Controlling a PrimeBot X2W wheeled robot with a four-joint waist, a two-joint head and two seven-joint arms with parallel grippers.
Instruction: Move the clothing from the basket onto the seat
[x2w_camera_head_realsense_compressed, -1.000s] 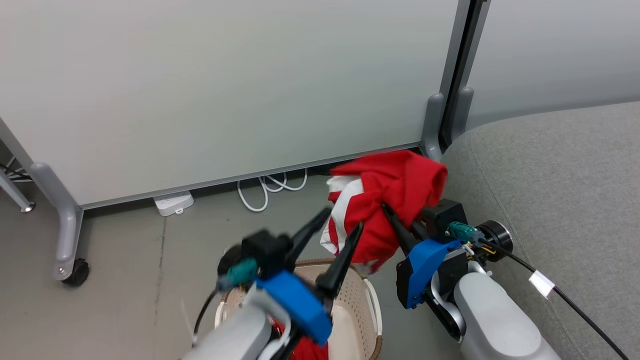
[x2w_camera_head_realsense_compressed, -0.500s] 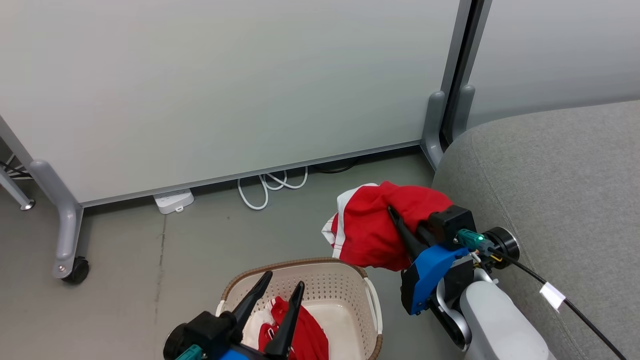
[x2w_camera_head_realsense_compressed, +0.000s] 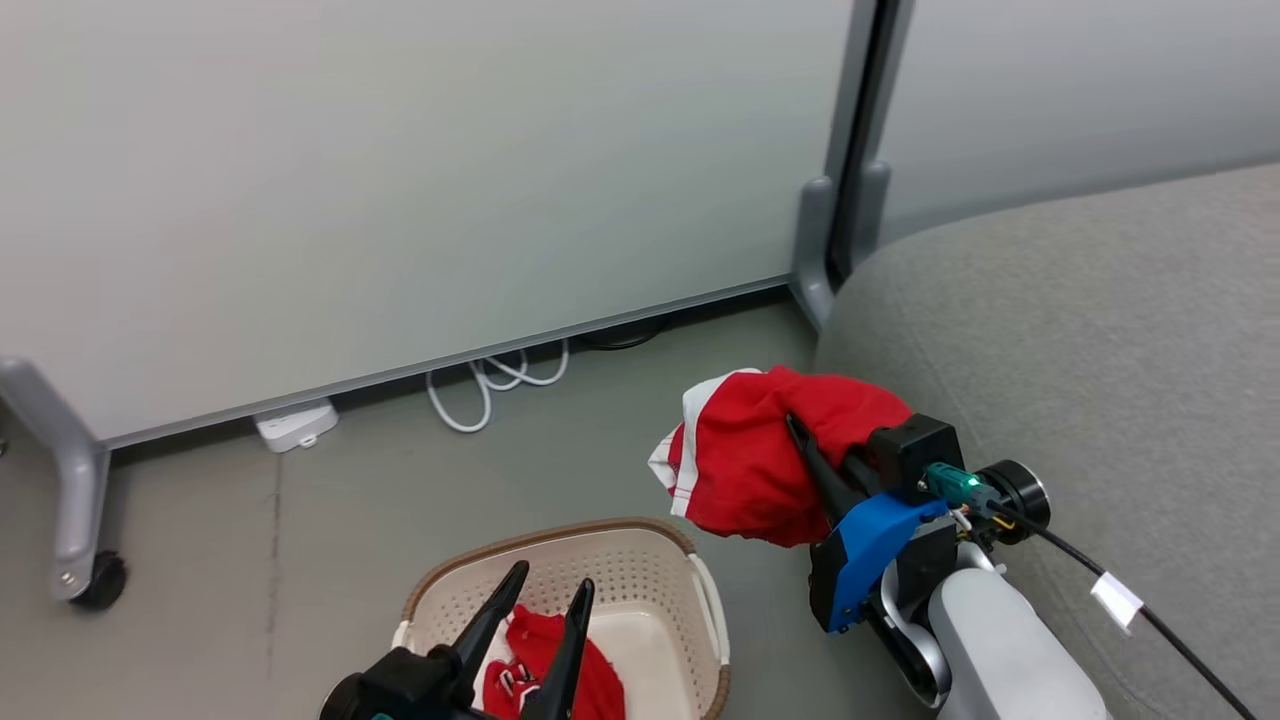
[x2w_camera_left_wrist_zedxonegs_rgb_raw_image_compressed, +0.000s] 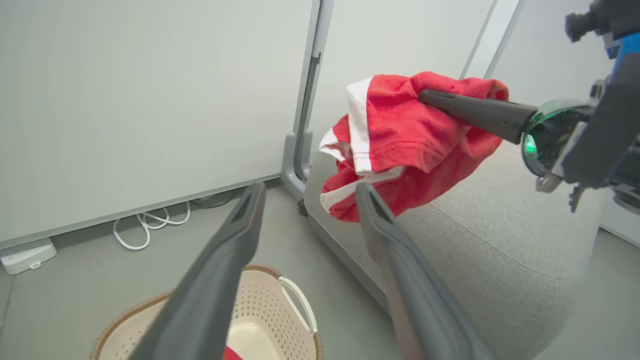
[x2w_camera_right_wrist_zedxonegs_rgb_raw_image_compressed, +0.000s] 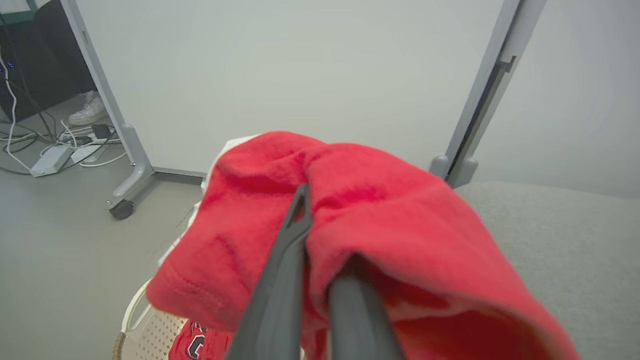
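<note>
A red garment with white trim hangs bunched in the air beside the grey seat, and my right gripper is shut on it. In the right wrist view the cloth drapes over the right gripper and hides one fingertip. The cream basket stands on the floor at lower left, with a red jersey lying inside. My left gripper hovers open over the basket, holding nothing. In the left wrist view its fingers point toward the held garment.
Grey partition panels on castors stand behind. A white power strip and a looped white cable lie at their foot. A person's white shoe and more cables lie beyond the far-left panel. The grey floor lies around the basket.
The left gripper, open throughout, has dropped from beside the garment to over the basket. The right gripper has moved slightly with the garment, staying level. The head camera has turned right.
</note>
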